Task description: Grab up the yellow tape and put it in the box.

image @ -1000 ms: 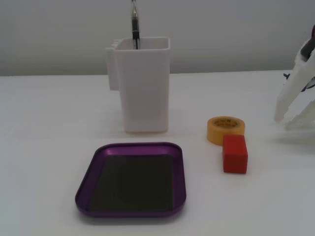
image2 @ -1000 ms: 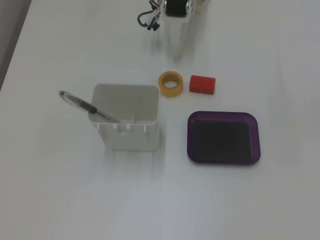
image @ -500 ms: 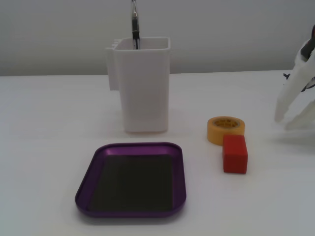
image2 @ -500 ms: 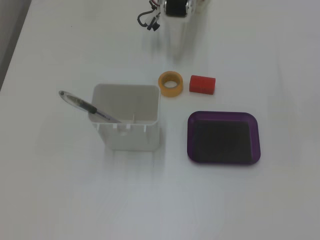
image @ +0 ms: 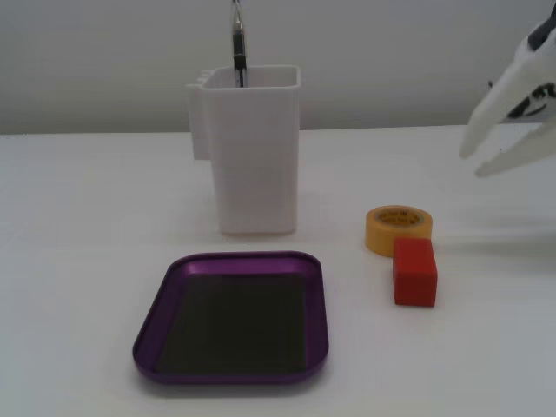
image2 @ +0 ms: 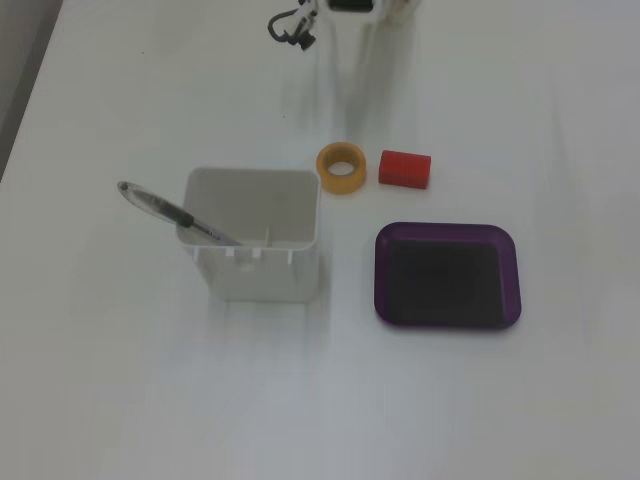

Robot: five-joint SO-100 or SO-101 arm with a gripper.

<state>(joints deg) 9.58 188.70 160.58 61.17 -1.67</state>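
Note:
The yellow tape [image: 398,226] lies flat on the white table, touching or nearly touching the red block [image: 414,271] in front of it. In a fixed view from above the tape [image2: 340,168] lies left of the block [image2: 404,168]. The purple box [image: 230,258] sits empty at the front; it also shows from above [image2: 448,228]. My white gripper [image: 473,162] is open and empty, up in the air to the right of the tape and clear of it. From above, only part of the arm [image2: 345,6] shows at the top edge.
A tall white container [image: 256,156] holding a pen [image: 239,52] stands behind the box, left of the tape. From above the container [image2: 260,275] is left of the box with the pen [image2: 170,212] leaning out.

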